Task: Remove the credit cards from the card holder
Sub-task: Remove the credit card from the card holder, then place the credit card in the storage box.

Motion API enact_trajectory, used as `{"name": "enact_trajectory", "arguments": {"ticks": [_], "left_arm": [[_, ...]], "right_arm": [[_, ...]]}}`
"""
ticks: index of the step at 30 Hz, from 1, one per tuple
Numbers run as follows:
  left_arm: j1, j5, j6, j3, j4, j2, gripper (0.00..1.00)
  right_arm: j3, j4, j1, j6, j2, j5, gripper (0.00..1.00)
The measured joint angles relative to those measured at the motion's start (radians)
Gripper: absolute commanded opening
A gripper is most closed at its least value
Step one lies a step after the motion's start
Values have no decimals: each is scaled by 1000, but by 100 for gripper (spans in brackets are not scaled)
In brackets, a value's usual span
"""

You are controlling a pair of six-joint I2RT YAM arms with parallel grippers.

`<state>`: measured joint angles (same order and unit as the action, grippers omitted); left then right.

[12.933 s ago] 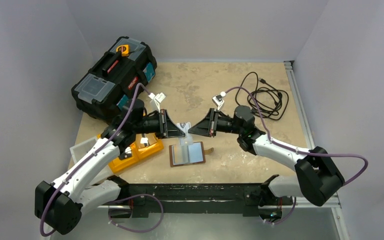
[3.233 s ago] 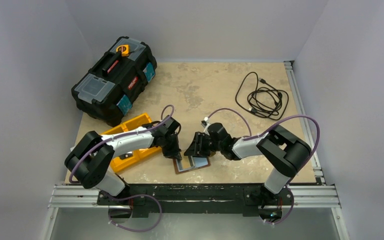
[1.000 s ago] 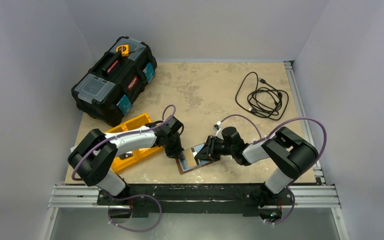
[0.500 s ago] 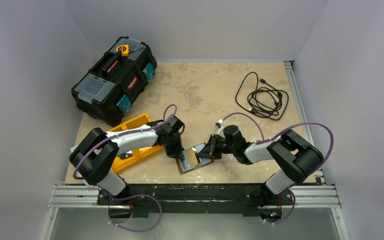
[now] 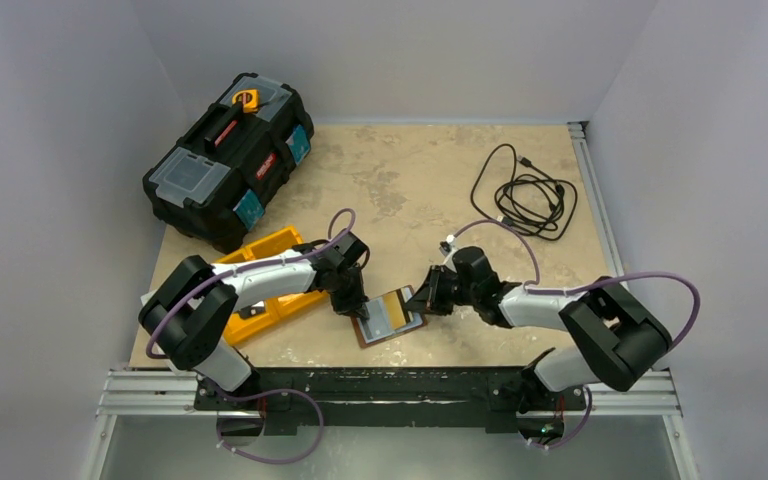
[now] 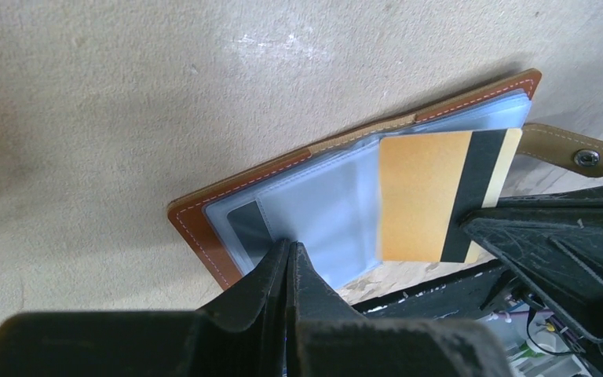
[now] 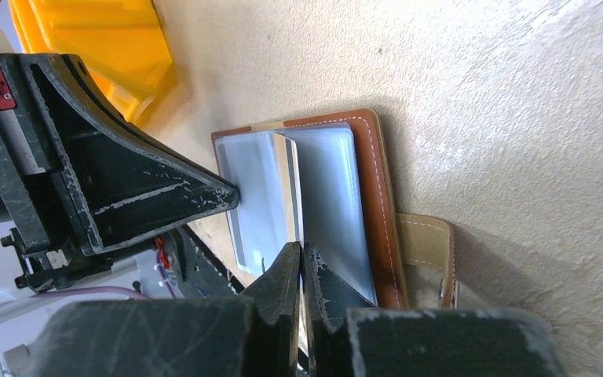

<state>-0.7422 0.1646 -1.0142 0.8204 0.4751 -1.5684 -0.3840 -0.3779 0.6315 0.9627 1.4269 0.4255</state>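
The brown card holder (image 5: 380,324) lies open near the table's front edge, pale sleeves up (image 6: 322,204), with its snap tab (image 6: 575,154) out to the right. My left gripper (image 5: 356,306) is shut, its tips (image 6: 289,248) pressing down on the left sleeve. A gold credit card (image 6: 424,196) with a black stripe sticks partway out of the left sleeve, over the right one. My right gripper (image 5: 423,300) is shut on its striped end. In the right wrist view the card (image 7: 292,188) shows edge-on, running into my right gripper (image 7: 301,253).
An orange tray (image 5: 265,290) sits just left of the holder, under the left arm. A black toolbox (image 5: 228,155) stands at the back left, and a coiled black cable (image 5: 525,190) lies at the back right. The black front rail (image 5: 390,385) runs close in front of the holder.
My right gripper has shut on the card and drawn back to the right, sliding the gold card partly out of its sleeve. The left gripper has stayed shut and come down onto the holder.
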Motion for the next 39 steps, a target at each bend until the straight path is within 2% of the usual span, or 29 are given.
{"name": "enact_trajectory", "arguments": {"ticks": [6, 12, 14, 17, 23, 29, 33, 39], "left_arm": [[-4, -1, 38, 6, 0, 2, 2], [-5, -29, 95, 19, 21, 27, 43], [-5, -47, 116, 23, 38, 51, 53], [-4, -63, 138, 28, 71, 107, 60], [30, -13, 154, 32, 64, 266, 65], [151, 144, 135, -13, -45, 435, 66], [216, 246, 116, -21, -101, 474, 65], [233, 361, 65, -35, -200, 478, 57]], "right_arm": [[-39, 82, -3, -21, -34, -21, 0], [-85, 160, -9, -35, -96, -40, 0], [-100, 180, -13, -39, -117, -43, 0], [-117, 203, -25, -40, -148, -42, 0], [-154, 191, -64, -21, -160, 22, 0], [-169, 75, -91, 76, -154, 169, 0], [-188, -39, -92, 162, -139, 250, 0], [-203, -166, -92, 261, -124, 306, 0]]}}
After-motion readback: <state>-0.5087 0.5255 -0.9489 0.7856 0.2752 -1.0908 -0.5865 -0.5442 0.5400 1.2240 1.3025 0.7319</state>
